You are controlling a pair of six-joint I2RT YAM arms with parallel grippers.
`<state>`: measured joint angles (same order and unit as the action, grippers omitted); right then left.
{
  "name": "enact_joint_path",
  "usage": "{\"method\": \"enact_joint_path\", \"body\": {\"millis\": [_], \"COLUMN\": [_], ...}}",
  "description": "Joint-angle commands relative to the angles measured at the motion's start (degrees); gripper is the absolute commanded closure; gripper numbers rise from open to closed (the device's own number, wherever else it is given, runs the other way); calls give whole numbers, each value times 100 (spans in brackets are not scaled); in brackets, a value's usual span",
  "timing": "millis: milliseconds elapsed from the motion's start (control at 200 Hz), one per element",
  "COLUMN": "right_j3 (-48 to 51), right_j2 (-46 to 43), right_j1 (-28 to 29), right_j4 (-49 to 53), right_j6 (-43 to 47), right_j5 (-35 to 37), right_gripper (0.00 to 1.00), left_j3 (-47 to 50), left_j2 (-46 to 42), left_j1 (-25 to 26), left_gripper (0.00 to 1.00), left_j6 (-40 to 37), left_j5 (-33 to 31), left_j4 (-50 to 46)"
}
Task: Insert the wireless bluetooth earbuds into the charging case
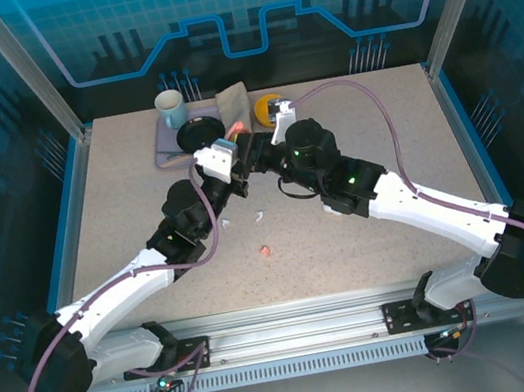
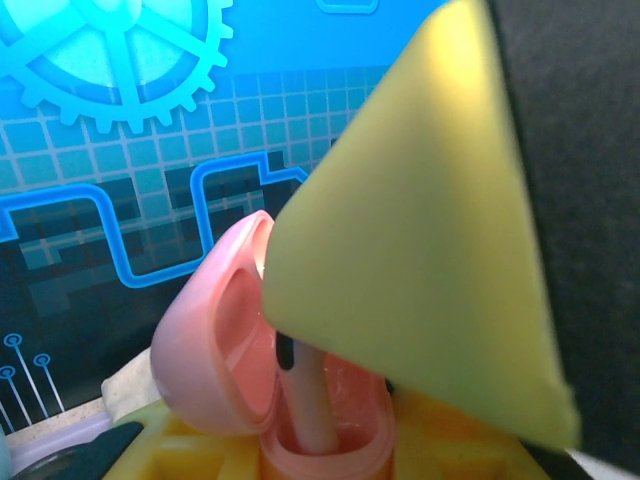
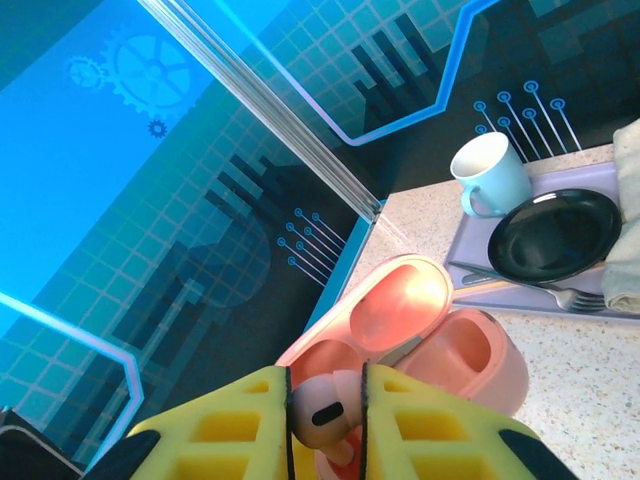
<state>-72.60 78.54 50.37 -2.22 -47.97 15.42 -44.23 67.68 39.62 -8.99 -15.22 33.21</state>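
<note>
Now the right gripper [image 3: 327, 388] clamps 1 pink earbud [image 3: 320, 410] at its tips, stem near upright, lower end inside the open case [image 3: 470, 355].

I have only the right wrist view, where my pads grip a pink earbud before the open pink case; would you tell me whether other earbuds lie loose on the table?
Observer: Yes, the top view shows a salmon-pink earbud lying on the table between the two arms.
Operator: Are there any white ones?
Observer: A white earbud and a second white one lie beyond it, farther from the arm bases.
Operator: Is a stem in the case?
Observer: The left wrist view shows a pink stem reaching down into the base of the case. A yellow pad hides its top, so I cannot tell whether it belongs to your held earbud.
</note>
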Motion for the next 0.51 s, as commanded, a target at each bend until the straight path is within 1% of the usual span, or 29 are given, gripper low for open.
{"method": "enact_joint_path", "body": {"millis": [0, 250, 500], "right_j3": [160, 224, -40], "right_j2": [-133, -207, -109], "right_j1": [69, 105, 140], "right_j4": [206, 395, 933], "right_j6": [5, 11, 14], "right_j5": [-17, 27, 178], "right_gripper": [80, 81, 81], "left_j3": [-330, -376, -404], "left_j2": [16, 35, 36], "left_j1": [37, 38, 40], "left_gripper": [100, 100, 100], "left_j6": [75, 47, 46], "left_j5": [-48, -55, -52], "left_j4": [337, 300, 272]}}
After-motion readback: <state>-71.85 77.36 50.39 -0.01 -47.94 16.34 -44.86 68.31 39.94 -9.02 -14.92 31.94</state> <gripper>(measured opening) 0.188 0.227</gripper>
